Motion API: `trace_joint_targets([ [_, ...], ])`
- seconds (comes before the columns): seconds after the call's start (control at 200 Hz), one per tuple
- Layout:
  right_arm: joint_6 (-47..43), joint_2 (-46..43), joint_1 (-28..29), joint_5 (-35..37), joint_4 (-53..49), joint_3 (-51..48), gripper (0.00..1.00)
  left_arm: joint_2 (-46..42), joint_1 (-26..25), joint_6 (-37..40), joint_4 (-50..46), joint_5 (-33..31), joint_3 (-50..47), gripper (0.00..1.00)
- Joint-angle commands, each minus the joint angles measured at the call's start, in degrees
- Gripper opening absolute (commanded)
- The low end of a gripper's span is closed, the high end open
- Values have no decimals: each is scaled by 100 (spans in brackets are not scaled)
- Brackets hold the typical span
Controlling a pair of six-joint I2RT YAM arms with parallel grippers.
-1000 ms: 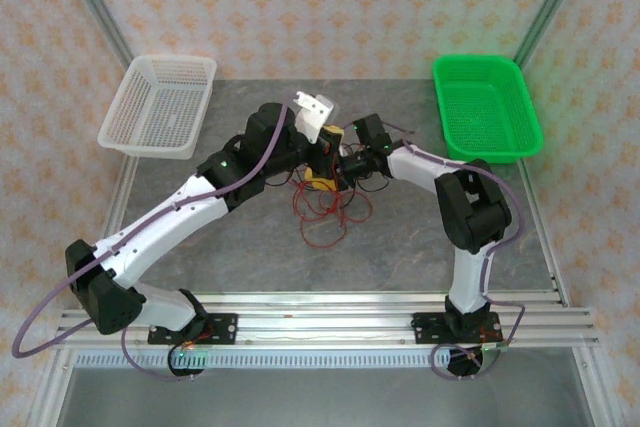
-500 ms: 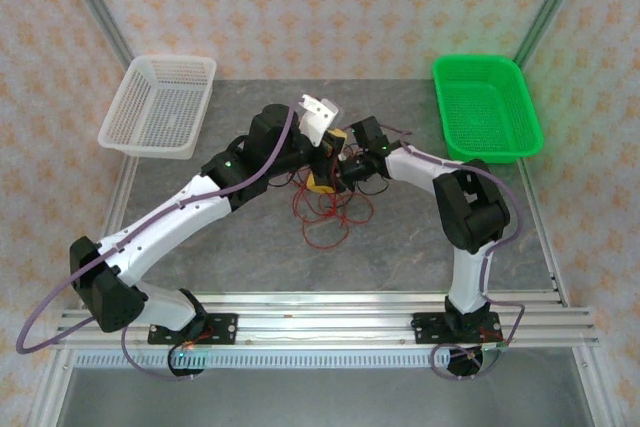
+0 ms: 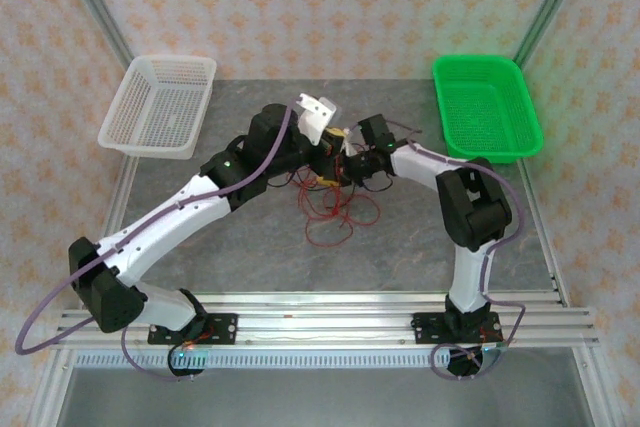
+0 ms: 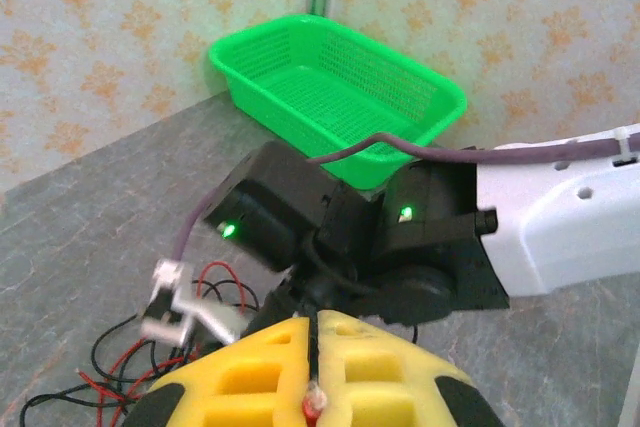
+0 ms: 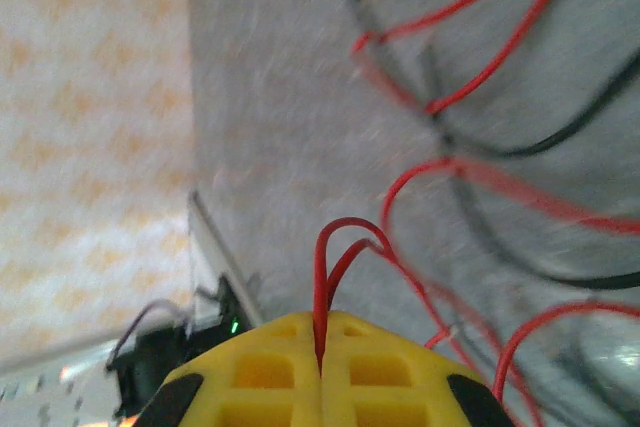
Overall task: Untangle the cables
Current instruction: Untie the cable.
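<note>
Your cables (image 3: 335, 212), thin red and black wires, lie in loose curly loops at mid-table (image 3: 420, 247), their far end lifted in a tangle. 1 red loop (image 5: 322, 267) stands pinched in the closed right gripper (image 5: 321, 322), and another strand is clamped in the left gripper (image 4: 312, 322).

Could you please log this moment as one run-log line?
left gripper: shut on cables | right gripper: shut on cables | cables: tangled
</note>
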Motion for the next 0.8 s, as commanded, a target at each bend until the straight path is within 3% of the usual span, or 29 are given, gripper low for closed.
trace_joint_targets([
  [0.0,328,-456,-437,1310,383,102,0,-621,-36,-541,-3,-537,400,0],
  [0.195,289,-777,-685,2891,606,-13,0,-1090,-32,-1150,-301,-1391,639,0],
  [0.42,63,-923,-753,4157,665,-53,0,-1408,-32,-1478,-840,-2271,1183,0],
  [0.796,-131,-896,-802,5224,850,-183,0,-1835,-32,-1266,-1345,-3350,1903,0],
])
